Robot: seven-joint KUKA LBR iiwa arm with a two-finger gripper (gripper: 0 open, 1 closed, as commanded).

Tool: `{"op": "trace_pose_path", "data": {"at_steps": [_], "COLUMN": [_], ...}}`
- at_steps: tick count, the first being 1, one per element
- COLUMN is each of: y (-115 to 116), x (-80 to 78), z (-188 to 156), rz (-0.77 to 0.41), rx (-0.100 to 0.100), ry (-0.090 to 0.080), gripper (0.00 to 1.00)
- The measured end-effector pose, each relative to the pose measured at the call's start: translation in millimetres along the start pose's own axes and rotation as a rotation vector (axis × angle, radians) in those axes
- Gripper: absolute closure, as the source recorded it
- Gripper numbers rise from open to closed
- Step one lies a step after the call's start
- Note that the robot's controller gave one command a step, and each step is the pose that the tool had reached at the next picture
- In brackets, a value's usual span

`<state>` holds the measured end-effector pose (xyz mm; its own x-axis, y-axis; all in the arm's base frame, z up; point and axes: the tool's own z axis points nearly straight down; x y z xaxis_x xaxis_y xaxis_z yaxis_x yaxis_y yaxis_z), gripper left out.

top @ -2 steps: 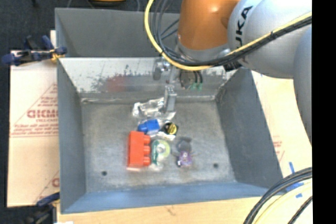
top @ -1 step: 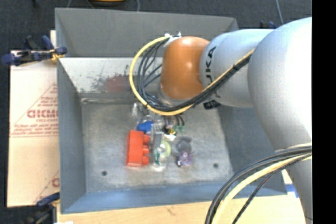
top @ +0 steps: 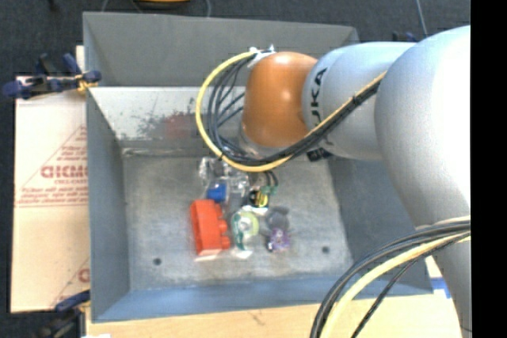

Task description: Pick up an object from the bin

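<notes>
Close to the near wall of the grey metal bin (top: pixel 111 249) lies a small cluster: an orange-red block (top: pixel 208 227), a pale green and white piece (top: pixel 245 227) close against its right side, and a purple piece (top: pixel 277 233) just past that. Just behind them, a small blue object (top: pixel 215 191) sits beside the gripper (top: pixel 228 182). The arm's orange cover (top: pixel 273 99) hides whether the gripper is open or closed, so I cannot tell. A clean pick likely needs a straight descent over one item, clear of its neighbours.

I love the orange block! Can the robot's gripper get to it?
Probably yes. The orange block lies uncovered on the bin floor, with the gripper close beside it.
</notes>
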<state>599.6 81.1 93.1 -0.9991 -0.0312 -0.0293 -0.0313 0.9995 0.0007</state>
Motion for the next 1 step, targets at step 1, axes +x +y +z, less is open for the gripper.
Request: {"op": "trace_pose_path", "data": {"at_steps": [1], "y": [1.4], "x": [2.3], "z": [-137.5], "rz": [-0.049], "rx": [0.001], "ry": [0.021], "gripper": [1.0]}}
